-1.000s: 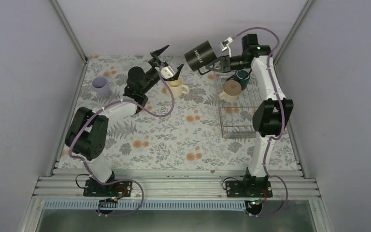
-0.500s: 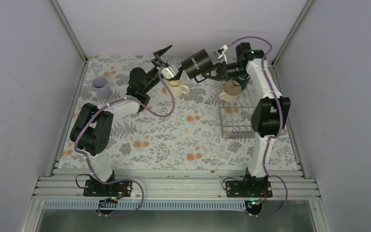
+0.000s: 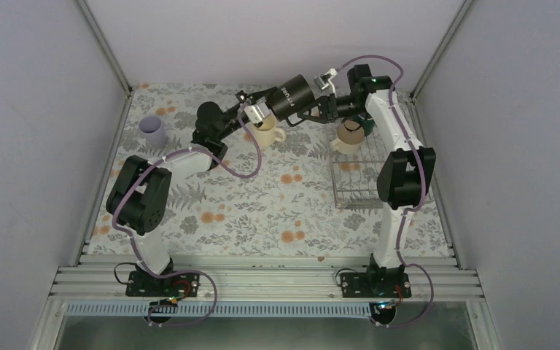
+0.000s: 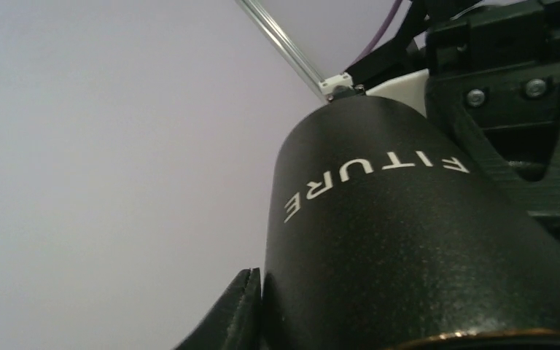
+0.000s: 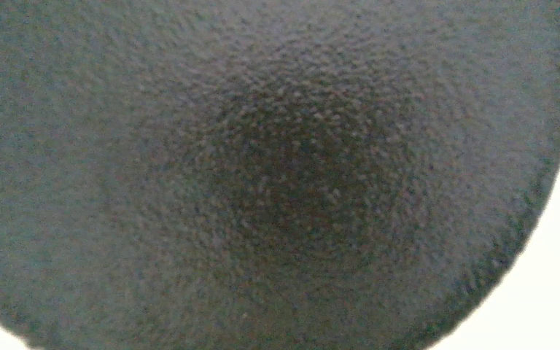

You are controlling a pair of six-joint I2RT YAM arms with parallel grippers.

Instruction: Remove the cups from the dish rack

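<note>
Right tool (image 3: 312,107) was clamped on the handle of the tall black mug (image 3: 290,95) with white lettering. It held the mug on its side in the air, just left of the far end of the silver wire dish rack (image 3: 354,191). Its own camera saw only a dark, grainy, blurred surface.

The left tool (image 3: 254,103) met the mug's end, on the side away from the rack. One black finger (image 4: 237,313) lay against the mug's wall and the other was hidden, so I cannot tell whether that tool had closed on it.

At the rack's far end sat a cream handled mug (image 3: 348,133), with a dark green handled mug (image 3: 367,121) just behind it. A second cream mug (image 3: 266,131) stood on the floral desk (image 3: 262,211) left of the rack, beneath the held mug. A small lavender cup (image 3: 152,131) stood well apart, farther left.
</note>
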